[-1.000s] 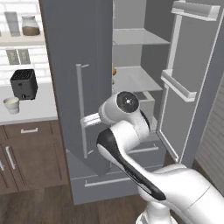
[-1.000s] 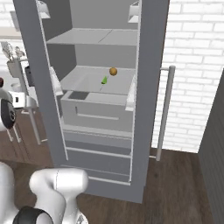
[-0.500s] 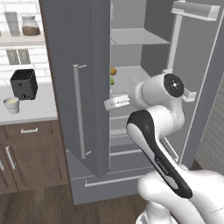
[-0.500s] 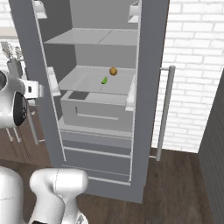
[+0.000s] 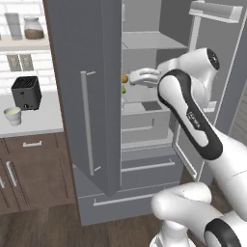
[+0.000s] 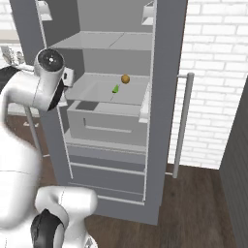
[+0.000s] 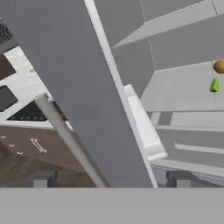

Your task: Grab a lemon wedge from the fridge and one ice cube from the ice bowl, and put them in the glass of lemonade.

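The fridge (image 5: pixel 91 58) stands with both doors swung open. On its middle shelf lies the small yellow-green lemon wedge (image 5: pixel 123 89) (image 6: pixel 116 88) (image 7: pixel 214 84), just in front of a brown round fruit (image 6: pixel 125 79). My gripper (image 5: pixel 135 77) (image 7: pixel 111 179) is open and empty. It hovers at shelf height beside the inner edge of the left door, with the wedge a little below it and further in. The glass of lemonade (image 5: pixel 13 116), a small pale cup, sits on the counter to the left. The ice bowl is out of view.
A black toaster (image 5: pixel 26 92) stands behind the cup on the counter. The left door's long bar handle (image 5: pixel 86 120) (image 7: pixel 65 140) and door edge are close to my hand. A grey drawer (image 6: pixel 104 121) sits under the shelf. The right door (image 5: pixel 217 72) stands behind my arm.
My hand has swung right and up, from the left door's handle to the fridge opening. The jaws have opened wide.
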Available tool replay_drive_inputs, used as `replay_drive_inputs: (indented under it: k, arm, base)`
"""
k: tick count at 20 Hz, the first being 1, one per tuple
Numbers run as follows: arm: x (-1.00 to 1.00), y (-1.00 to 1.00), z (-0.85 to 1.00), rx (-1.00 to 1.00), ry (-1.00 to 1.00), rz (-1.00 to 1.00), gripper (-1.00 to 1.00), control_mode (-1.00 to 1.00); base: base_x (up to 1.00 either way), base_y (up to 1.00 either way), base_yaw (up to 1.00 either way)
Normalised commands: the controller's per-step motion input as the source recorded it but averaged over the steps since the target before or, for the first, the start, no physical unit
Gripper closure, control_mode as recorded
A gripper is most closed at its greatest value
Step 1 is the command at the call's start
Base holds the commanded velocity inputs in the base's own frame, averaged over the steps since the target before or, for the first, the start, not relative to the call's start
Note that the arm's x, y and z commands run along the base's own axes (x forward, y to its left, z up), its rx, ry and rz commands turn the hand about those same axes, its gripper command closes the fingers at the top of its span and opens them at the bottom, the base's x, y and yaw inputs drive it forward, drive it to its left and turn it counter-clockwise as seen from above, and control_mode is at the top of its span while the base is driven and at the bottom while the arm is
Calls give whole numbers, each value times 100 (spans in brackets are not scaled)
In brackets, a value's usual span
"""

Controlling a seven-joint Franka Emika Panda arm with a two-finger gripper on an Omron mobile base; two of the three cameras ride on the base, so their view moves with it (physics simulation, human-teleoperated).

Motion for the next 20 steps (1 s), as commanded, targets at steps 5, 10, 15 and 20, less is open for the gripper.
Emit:
replay_drive_inputs:
  k: [5, 10, 15, 20]
  arm:
    - [82, 34, 8, 14, 1, 13, -100, -100]
    - [24, -5, -1, 6, 0, 14, -100, -100]
    - [36, -1, -13, 7, 0, 15, -100, -100]
    - [69, 23, -22, 1, 0, 9, -100, -100]
  base:
    - [0, 0, 0]
    - [0, 0, 0]
    - [0, 0, 0]
    - [0, 0, 0]
